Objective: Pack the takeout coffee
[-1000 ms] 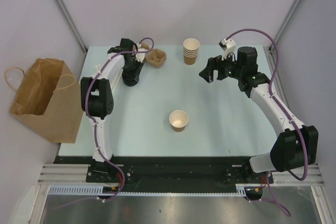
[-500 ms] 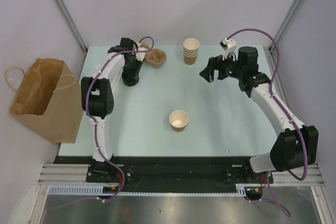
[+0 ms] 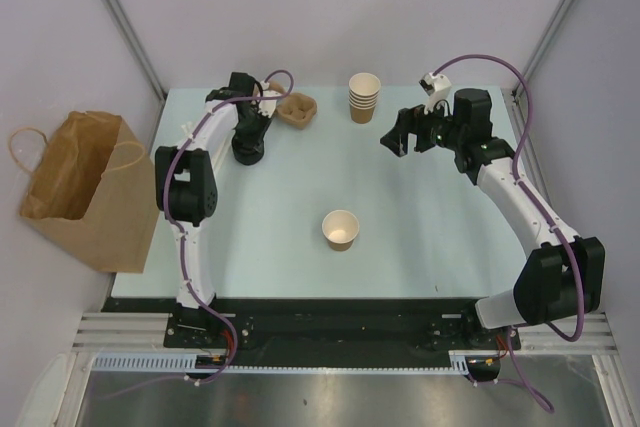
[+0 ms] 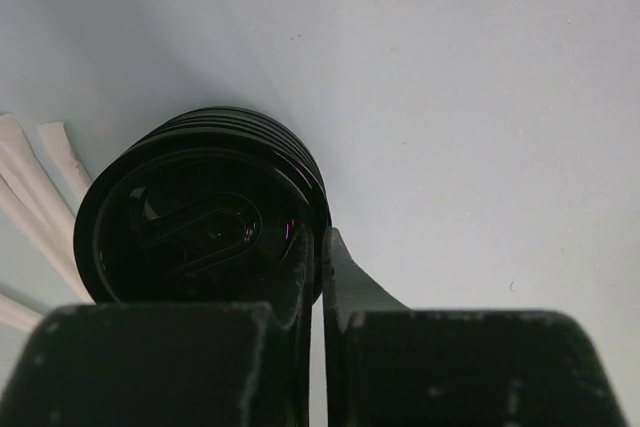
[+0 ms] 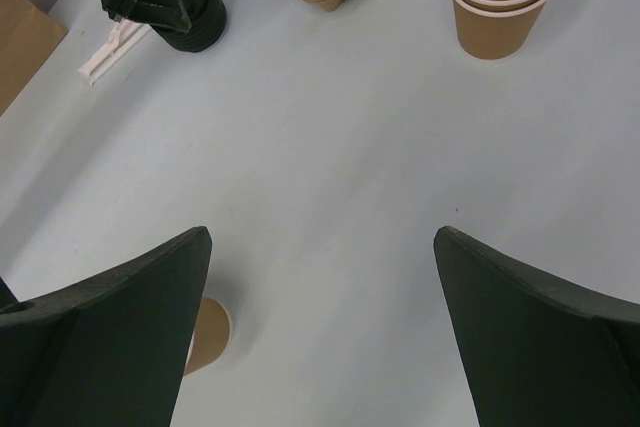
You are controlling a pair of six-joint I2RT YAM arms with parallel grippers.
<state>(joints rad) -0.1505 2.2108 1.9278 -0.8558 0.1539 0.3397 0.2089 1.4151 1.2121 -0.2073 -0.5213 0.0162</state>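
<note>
Qty: lone cup (image 3: 340, 229) x1; behind it, cup stack (image 3: 364, 97) x1, carrier stack (image 3: 297, 108) x1, lid stack (image 4: 190, 232) x1; far left of it, bag (image 3: 75, 192) x1.

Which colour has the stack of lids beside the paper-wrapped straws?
Black all over; the stack of lids shows best in the left wrist view.

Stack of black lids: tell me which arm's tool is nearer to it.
Left. The left tool is right on the stack of black lids, pinching its top rim. The right tool hangs open across the table, well to the stack's right.
</note>
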